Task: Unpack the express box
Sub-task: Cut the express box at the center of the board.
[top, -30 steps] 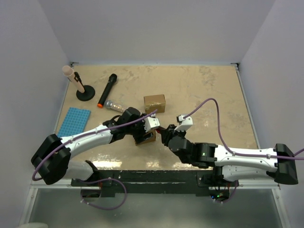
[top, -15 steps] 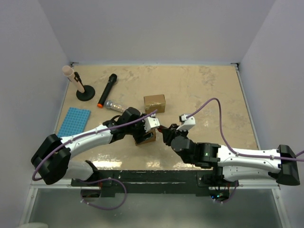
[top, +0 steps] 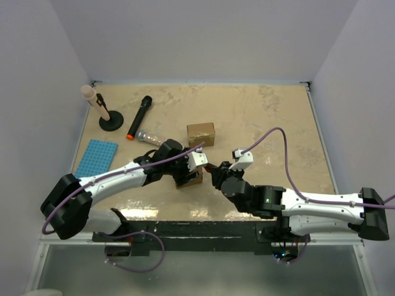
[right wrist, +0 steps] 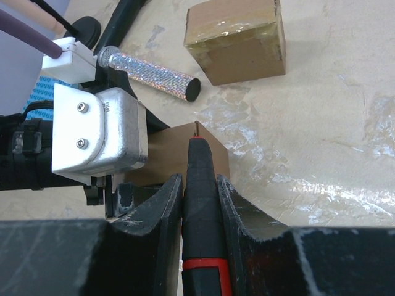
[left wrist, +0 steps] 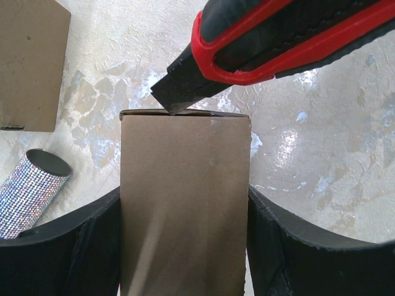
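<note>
Near the front middle of the mottled beige tabletop (top: 265, 117), the left gripper (left wrist: 185, 246) is seen clamped on a small plain brown cardboard box (left wrist: 185, 179), with its black fingers (left wrist: 92, 246) pressed against two opposite sides. The right gripper (right wrist: 199, 203) is closed tightly around a red-and-black utility knife (right wrist: 199, 160), whose tip is set at the far upper edge of the held box. Just beyond, a glittery silver cylinder (right wrist: 151, 75) is laid flat on the table. A second, tape-sealed brown cardboard box (right wrist: 237, 40) is placed farther back, apart from the held one.
</note>
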